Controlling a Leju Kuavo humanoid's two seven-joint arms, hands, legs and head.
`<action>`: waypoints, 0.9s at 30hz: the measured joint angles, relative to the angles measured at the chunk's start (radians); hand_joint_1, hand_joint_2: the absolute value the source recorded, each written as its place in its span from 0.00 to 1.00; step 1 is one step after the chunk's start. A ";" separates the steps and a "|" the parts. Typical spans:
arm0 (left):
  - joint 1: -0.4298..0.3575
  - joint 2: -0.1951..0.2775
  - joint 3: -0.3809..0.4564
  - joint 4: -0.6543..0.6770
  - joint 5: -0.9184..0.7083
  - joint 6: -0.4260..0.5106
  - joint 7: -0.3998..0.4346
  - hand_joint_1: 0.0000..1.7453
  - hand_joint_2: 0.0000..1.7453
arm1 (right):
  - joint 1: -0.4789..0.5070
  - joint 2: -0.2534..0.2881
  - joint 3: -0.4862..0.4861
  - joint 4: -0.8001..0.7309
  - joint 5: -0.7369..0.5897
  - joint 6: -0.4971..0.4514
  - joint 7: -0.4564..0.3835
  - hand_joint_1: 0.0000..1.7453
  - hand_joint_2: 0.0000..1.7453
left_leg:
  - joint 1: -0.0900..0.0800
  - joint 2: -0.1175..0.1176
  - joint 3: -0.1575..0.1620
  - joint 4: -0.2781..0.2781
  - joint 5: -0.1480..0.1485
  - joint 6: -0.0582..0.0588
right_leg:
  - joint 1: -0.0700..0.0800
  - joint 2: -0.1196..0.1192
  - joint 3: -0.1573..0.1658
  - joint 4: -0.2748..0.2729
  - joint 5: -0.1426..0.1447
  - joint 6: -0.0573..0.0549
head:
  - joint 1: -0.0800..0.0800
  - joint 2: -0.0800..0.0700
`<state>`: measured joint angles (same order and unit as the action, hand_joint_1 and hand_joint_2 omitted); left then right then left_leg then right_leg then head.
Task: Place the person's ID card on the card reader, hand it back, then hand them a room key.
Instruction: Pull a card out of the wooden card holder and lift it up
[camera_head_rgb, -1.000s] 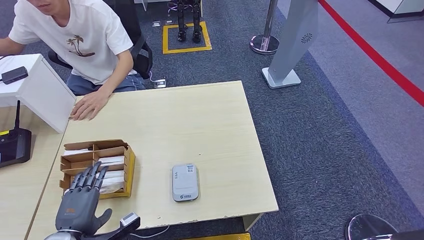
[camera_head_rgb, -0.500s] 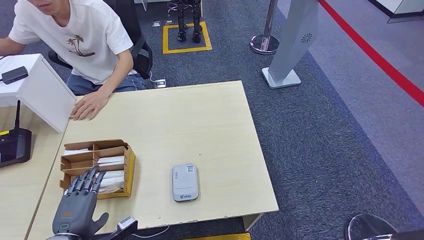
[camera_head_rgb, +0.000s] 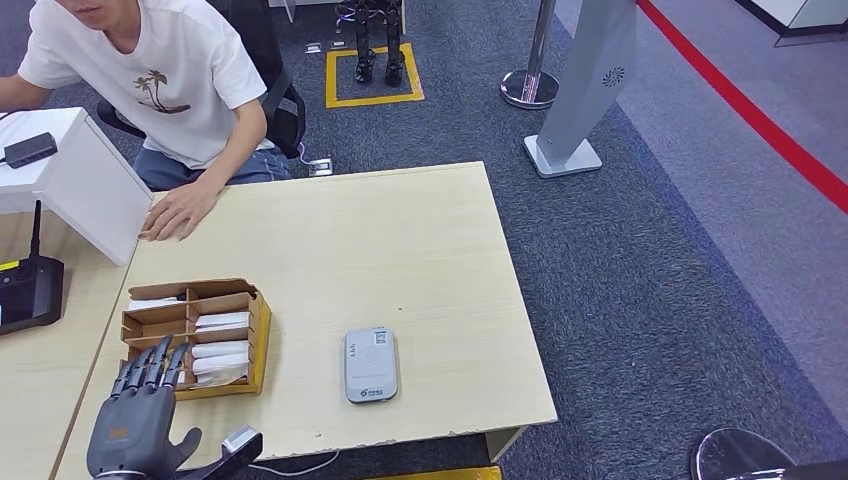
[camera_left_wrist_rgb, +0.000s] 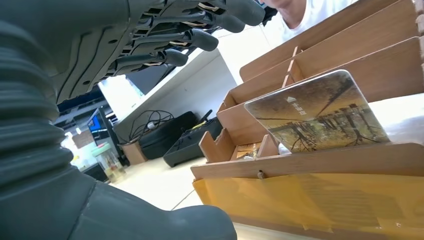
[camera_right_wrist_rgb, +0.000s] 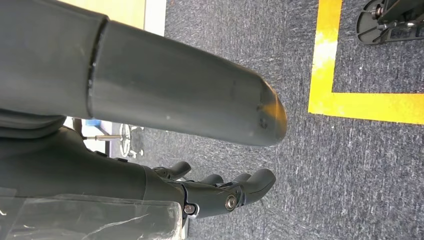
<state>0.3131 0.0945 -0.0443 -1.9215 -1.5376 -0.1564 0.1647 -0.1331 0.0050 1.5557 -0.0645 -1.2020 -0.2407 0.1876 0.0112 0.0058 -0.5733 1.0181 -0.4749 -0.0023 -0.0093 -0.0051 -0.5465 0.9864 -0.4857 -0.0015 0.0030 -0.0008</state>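
The grey card reader (camera_head_rgb: 370, 364) lies flat on the wooden table (camera_head_rgb: 400, 240), near its front edge. A wooden divided box (camera_head_rgb: 195, 335) holds several white room key cards. My left hand (camera_head_rgb: 138, 420) hovers at the box's near end, fingers spread and holding nothing. In the left wrist view a picture-printed card (camera_left_wrist_rgb: 315, 117) stands in the box (camera_left_wrist_rgb: 320, 165), with the fingers (camera_left_wrist_rgb: 200, 37) apart from it. My right hand (camera_right_wrist_rgb: 150, 100) hangs over the carpet, empty, fingers (camera_right_wrist_rgb: 235, 192) loosely apart. The person's hand (camera_head_rgb: 178, 212) rests flat on the table's far left.
A white partition (camera_head_rgb: 70, 180) and a black device (camera_head_rgb: 25, 290) stand at the left. Behind the table a person sits on a chair. A stanchion base (camera_head_rgb: 530, 88) and a grey kiosk stand (camera_head_rgb: 585, 90) are on the carpet beyond.
My left hand has drawn back from over the box toward the table's near edge and a little left. The person's hand and the reader have not moved.
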 joint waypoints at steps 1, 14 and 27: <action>0.000 -0.004 0.003 0.000 0.000 0.000 -0.001 0.00 1.00 | 0.000 0.000 0.000 0.000 0.000 0.000 0.000 0.00 0.00 | 0.000 0.000 0.000 0.000 0.000 0.000 | 0.000 0.000 0.000 0.000 0.000 0.000 | 0.000 0.000; -0.004 -0.035 0.023 0.002 -0.003 0.000 -0.015 0.00 1.00 | 0.000 0.000 0.000 0.000 0.006 0.000 0.000 0.00 0.00 | 0.000 0.000 0.000 0.000 0.000 0.000 | 0.000 0.000 0.000 0.000 0.000 0.000 | 0.000 0.000; -0.054 -0.059 0.033 0.046 -0.007 -0.009 -0.042 0.00 1.00 | -0.001 0.000 0.000 0.000 0.028 0.001 0.002 0.00 0.00 | 0.000 0.000 0.000 0.000 0.000 0.000 | 0.000 0.000 0.000 0.000 0.000 0.000 | 0.000 0.000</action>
<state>0.2590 0.0350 -0.0114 -1.8759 -1.5445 -0.1654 0.1225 -0.1341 0.0050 1.5557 -0.0645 -1.1739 -0.2397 0.1893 0.0112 0.0056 -0.5731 1.0181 -0.4748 -0.0023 -0.0093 -0.0056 -0.5464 0.9864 -0.4855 -0.0014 0.0029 -0.0008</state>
